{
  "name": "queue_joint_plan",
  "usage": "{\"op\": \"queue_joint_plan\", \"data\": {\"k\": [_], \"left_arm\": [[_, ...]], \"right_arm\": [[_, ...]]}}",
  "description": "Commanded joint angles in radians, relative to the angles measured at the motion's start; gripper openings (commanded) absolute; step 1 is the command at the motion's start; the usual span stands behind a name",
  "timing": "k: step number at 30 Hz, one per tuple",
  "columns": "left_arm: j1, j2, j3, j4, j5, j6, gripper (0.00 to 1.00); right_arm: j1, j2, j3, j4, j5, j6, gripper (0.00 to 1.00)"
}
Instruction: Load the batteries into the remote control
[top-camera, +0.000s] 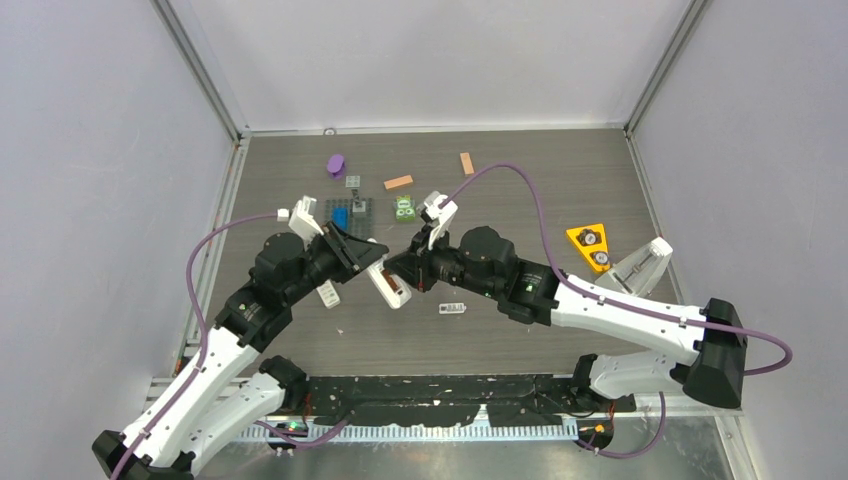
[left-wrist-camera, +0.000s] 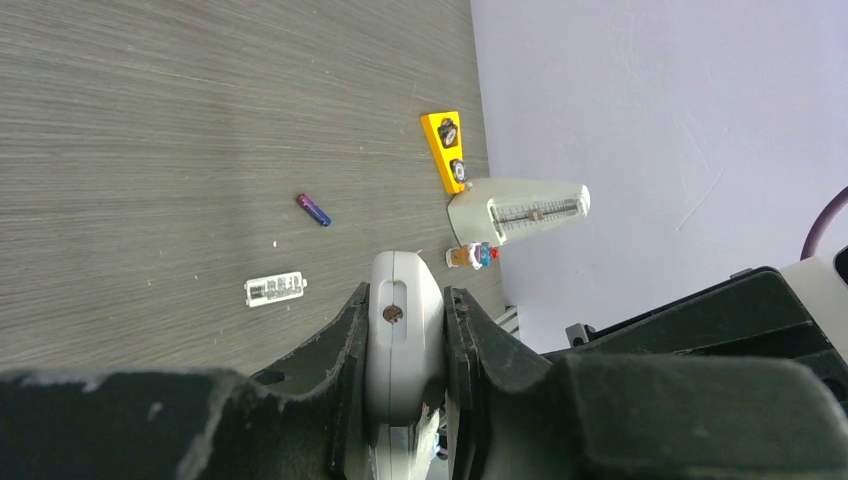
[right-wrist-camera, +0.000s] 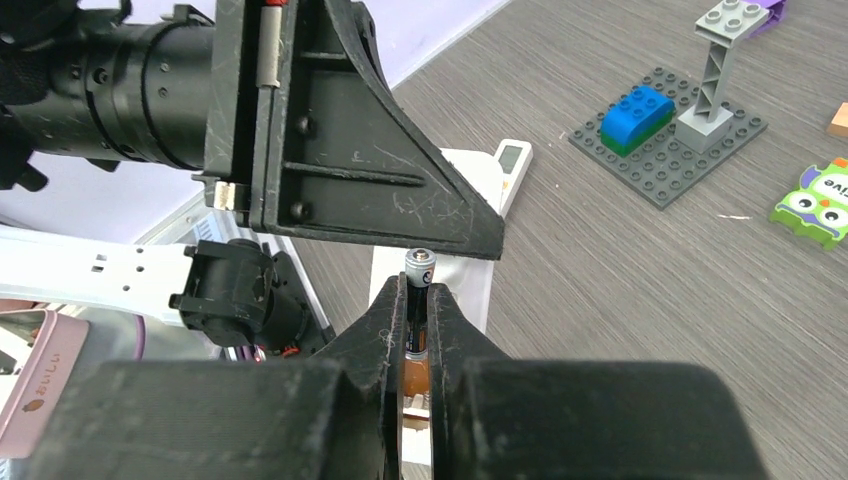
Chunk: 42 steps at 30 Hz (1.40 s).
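My left gripper (left-wrist-camera: 405, 300) is shut on the edge of a white remote control (left-wrist-camera: 405, 345) and holds it above the table; in the top view the remote (top-camera: 390, 287) hangs below that gripper (top-camera: 370, 260). My right gripper (right-wrist-camera: 418, 292) is shut on a dark battery (right-wrist-camera: 419, 270) with silver ends, its tip against the held remote (right-wrist-camera: 462, 285). In the top view the right gripper (top-camera: 403, 268) meets the remote at the table's middle. A purple battery (left-wrist-camera: 313, 210) lies on the table. A clear battery cover (top-camera: 452, 308) lies nearby. The other batteries are hidden.
A second white remote (right-wrist-camera: 508, 165) lies on the table under the left arm. A grey brick plate (top-camera: 352, 212), a green owl (top-camera: 404, 208), a purple piece (top-camera: 336, 164) and orange-tan blocks (top-camera: 398, 182) lie behind. A yellow triangle (top-camera: 589, 246) and a metronome (top-camera: 640, 268) stand right.
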Motion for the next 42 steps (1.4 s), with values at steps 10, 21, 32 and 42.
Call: {"op": "queue_joint_plan", "data": {"k": [10,21,32,42], "left_arm": [[0.021,-0.019,0.044,0.017,0.033,-0.054,0.00],[0.035,-0.026,0.028,0.039,0.057,-0.087,0.00],[0.064,-0.018,0.027,0.025,0.093,-0.141,0.00],[0.065,-0.007,0.022,0.028,0.105,-0.114,0.00]], "right_arm": [[0.009,0.018,-0.022,0.064,-0.008,-0.043,0.09],[0.011,0.025,-0.061,0.066,-0.007,-0.060,0.09],[0.018,0.009,-0.091,0.062,-0.005,-0.102,0.12],[0.019,0.010,-0.078,0.022,-0.008,-0.145,0.17]]}}
